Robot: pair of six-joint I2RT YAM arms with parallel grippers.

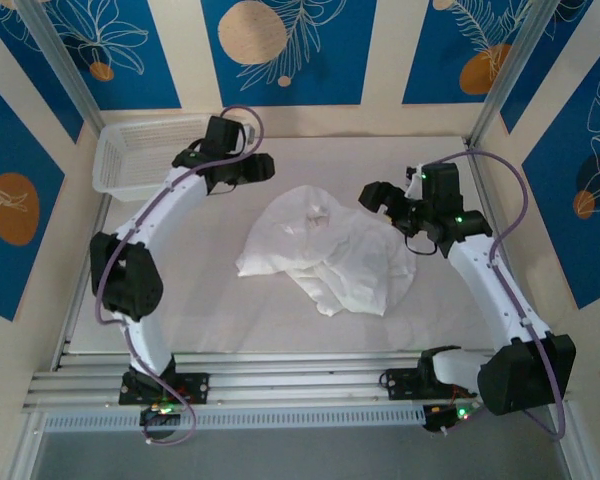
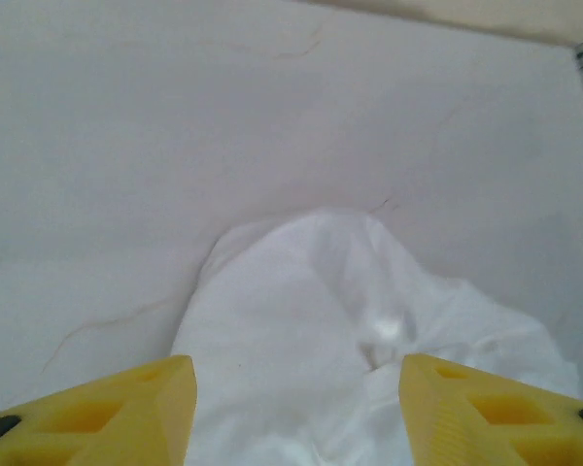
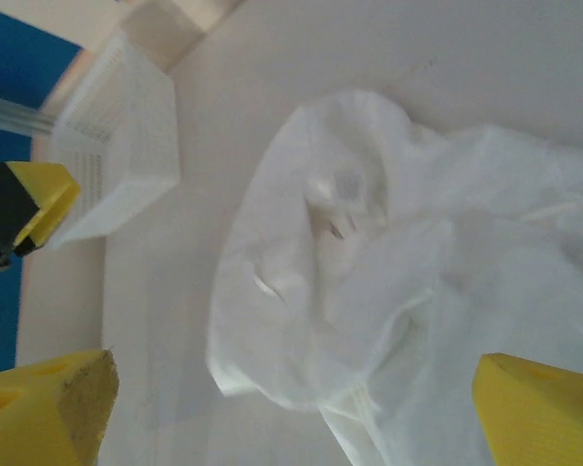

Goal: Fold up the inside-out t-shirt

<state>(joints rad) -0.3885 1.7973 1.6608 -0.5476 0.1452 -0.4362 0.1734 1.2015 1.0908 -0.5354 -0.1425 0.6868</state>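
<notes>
While both arms reach in over the table (image 1: 210, 300), the inside-out t-shirt (image 1: 325, 250) lies in a wrinkled white heap near the middle of the surface, between the two grippers. It is bunched rather than spread flat, with a rounded end toward the far side and loose folds toward the near right. A small tag (image 3: 347, 183) shows on the cloth close to that rounded end.

At the heap's far left, the left gripper (image 1: 260, 168) has its jaws about half open and grasps nothing. In its wrist view the two yellow fingers (image 2: 97, 408) stand at the lower corners with the shirt's rounded end lying between and beyond them; no cloth is pinched. It sits just beside the white mesh basket (image 1: 130, 160), which stands in the table's far left corner, apart from the shirt.

Over the shirt's far right edge, the right gripper (image 1: 375, 197) is likewise released, with its jaws wide apart. Its wrist view looks down on the crumpled cloth between its yellow fingertips (image 3: 49, 408), and nothing is gripped. Neither fingertip brushes the fabric.
</notes>
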